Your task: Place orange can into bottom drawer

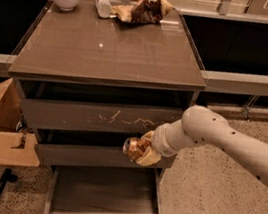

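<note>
My pincer [146,151] is clamped on the orange can [132,148], held in the air before the middle drawer front [81,155], above the open bottom drawer [104,200]. Pickup done. Lowering and release are outstanding.

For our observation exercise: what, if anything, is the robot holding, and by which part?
The gripper, in front of the middle drawer front, holds the orange can round its body, with one silver end sticking out.
</note>
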`<state>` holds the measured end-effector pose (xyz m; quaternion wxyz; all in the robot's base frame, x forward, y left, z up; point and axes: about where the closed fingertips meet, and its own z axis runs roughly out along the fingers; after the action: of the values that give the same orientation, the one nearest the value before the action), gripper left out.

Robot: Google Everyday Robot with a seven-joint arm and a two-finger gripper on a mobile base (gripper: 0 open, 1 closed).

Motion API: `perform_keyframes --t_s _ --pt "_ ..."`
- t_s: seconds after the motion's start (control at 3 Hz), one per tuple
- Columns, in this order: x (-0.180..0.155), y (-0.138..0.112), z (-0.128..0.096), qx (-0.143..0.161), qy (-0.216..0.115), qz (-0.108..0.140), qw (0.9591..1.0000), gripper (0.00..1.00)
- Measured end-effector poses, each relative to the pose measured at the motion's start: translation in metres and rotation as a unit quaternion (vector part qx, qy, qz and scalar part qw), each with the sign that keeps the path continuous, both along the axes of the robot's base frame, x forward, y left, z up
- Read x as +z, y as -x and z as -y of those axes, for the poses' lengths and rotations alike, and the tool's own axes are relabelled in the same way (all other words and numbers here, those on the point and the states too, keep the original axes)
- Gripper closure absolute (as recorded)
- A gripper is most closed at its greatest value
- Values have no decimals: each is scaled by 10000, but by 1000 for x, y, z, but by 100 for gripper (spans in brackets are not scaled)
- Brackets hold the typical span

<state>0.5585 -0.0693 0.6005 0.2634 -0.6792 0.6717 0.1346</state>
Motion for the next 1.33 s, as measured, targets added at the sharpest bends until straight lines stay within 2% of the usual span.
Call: perform_keyframes --t_s 0.33,0.67,1.0,1.33 --pt "-60 5 13 -2 85 -244 9997 100" --pt "-106 11 18 13 101 -558 9984 100" --pt "-106 11 18 14 100 -559 9984 100" --pt "-133 18 17 52 27 -621 9981 100"
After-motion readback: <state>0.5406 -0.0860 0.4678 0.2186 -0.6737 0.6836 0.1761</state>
